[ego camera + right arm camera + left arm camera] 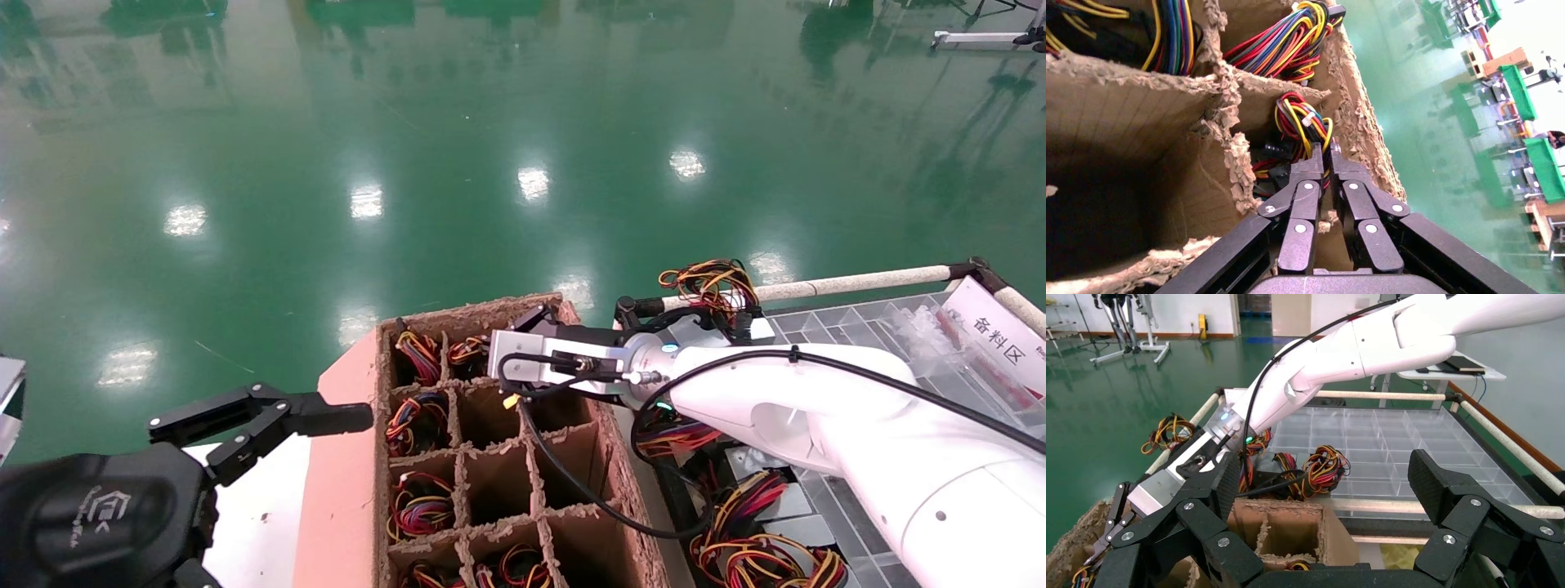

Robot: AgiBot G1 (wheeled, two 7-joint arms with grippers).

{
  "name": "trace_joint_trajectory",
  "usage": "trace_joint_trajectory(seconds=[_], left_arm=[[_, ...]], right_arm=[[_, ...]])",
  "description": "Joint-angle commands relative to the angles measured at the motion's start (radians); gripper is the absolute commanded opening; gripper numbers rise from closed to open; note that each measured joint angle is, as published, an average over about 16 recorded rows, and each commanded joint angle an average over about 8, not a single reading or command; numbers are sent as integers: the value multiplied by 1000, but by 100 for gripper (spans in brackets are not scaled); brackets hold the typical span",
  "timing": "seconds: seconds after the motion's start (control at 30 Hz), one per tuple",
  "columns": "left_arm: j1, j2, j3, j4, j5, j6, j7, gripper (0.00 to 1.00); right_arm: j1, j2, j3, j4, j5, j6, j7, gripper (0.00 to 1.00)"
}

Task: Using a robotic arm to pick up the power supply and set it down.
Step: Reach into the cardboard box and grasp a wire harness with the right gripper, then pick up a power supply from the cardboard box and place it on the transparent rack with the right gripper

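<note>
Green workshop floor (409, 122) behind a divided cardboard box (498, 457); right end effector (1326, 160), fingers nearly closed, reaches the middle far-row compartment's power supply (1303, 125), pickup pending; left end effector (1327, 496) idles wide.

We're on a factory floor here: glossy green epoxy floor (458, 163) mirrors rows of ceiling lights. A rough cardboard divider crate (490, 457) sits partly filled with wire bundles, and beside it is a clear plastic compartment tray (850, 327) with a Chinese-labelled sign (1001, 335). Green workstations (1517, 92) line the hall beyond.
</note>
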Motion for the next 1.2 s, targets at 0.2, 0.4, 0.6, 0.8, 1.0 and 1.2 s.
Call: trace_joint_trajectory(seconds=[0.2, 0.4, 0.6, 0.8, 1.0, 1.2], left_arm=[[0, 0, 0, 0, 0, 0, 0, 100], [0, 0, 0, 0, 0, 0, 0, 100], [0, 0, 0, 0, 0, 0, 0, 100], [0, 0, 0, 0, 0, 0, 0, 100], [0, 0, 0, 0, 0, 0, 0, 100], [0, 0, 0, 0, 0, 0, 0, 100]], right_arm=[[8, 1, 2, -10, 41, -4, 3, 0], [25, 2, 14, -28, 85, -5, 8, 0], [47, 3, 37, -51, 141, -13, 15, 0], [73, 7, 75, -86, 214, -39, 31, 0], [111, 15, 119, -137, 288, -81, 45, 0], [161, 43, 159, -191, 346, -153, 49, 0]])
